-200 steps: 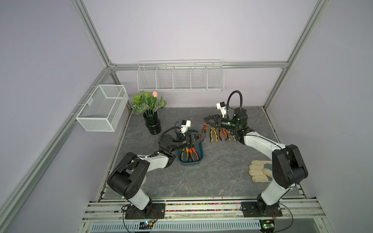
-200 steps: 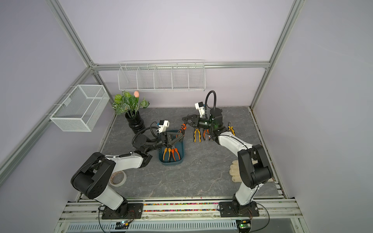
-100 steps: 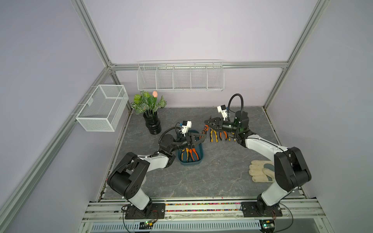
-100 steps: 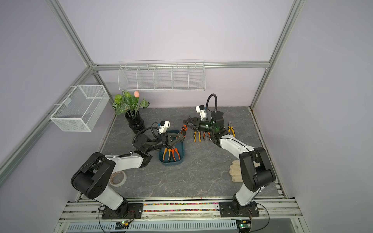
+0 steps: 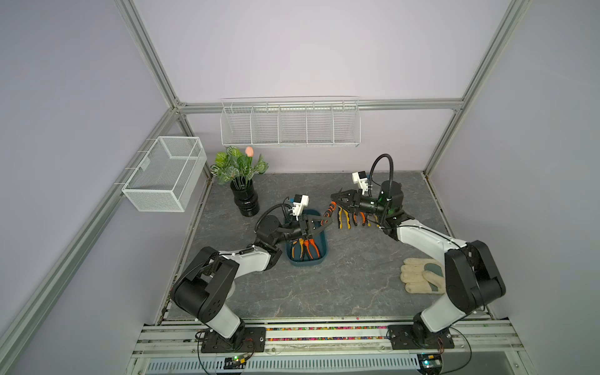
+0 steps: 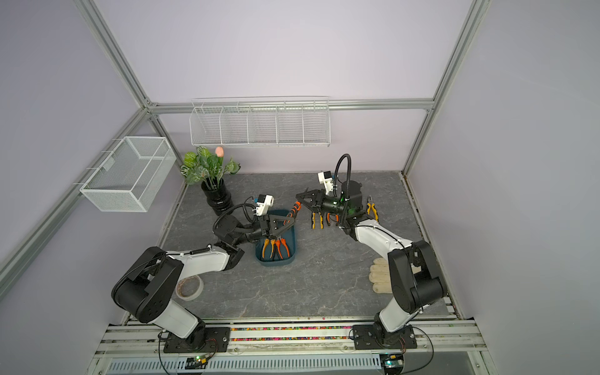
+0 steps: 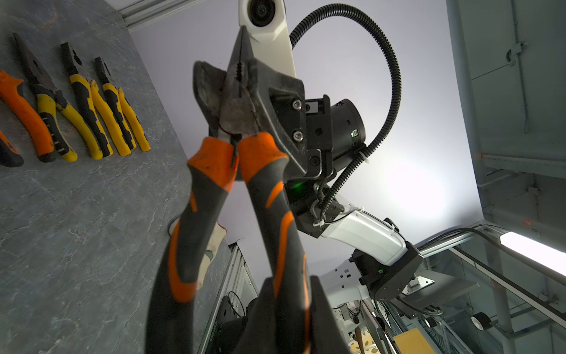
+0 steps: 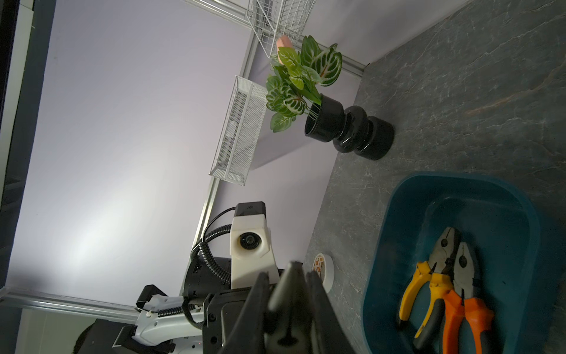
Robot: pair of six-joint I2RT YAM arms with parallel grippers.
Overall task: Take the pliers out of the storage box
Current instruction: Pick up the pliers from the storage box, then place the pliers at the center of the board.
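**Soft, Even Light All Around**

The room is bright and soft, with hardly any dark shadows on the grey table (image 5: 357,276). In the left wrist view a long lamp (image 7: 533,249) glows white, and a pale glow spreads on the wall (image 7: 413,184). The orange pliers (image 7: 266,190) sit so close that their handles look blurry. In both top views the frame poles (image 5: 147,53) (image 6: 112,52) lean outward at the edges.
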